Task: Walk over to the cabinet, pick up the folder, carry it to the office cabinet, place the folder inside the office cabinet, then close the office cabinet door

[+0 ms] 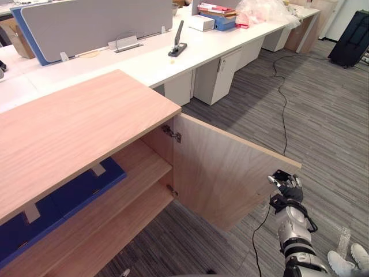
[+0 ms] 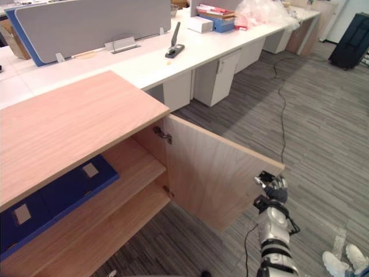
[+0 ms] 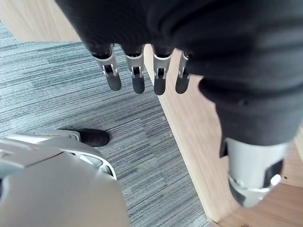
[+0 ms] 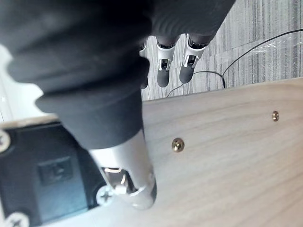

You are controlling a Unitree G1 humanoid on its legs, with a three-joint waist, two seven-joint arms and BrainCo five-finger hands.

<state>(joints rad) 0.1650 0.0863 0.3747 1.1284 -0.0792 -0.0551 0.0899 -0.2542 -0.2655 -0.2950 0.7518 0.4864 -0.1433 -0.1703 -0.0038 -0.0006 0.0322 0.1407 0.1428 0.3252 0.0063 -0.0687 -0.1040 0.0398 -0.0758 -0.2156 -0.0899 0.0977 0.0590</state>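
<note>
My right hand [image 1: 286, 186] sits just beside the free edge of the open office cabinet door [image 1: 225, 173], on its inner side; its fingers [image 4: 163, 72] are straight and hold nothing, though I cannot tell whether they touch the wood. The blue folder [image 1: 75, 193] lies well off to that hand's left, flat on the upper shelf [image 1: 141, 167] inside the office cabinet [image 1: 75, 121]. My left hand [image 3: 138, 78] hangs over the grey floor [image 3: 57, 94] beside a wooden panel [image 3: 194, 156], fingers straight and empty.
</note>
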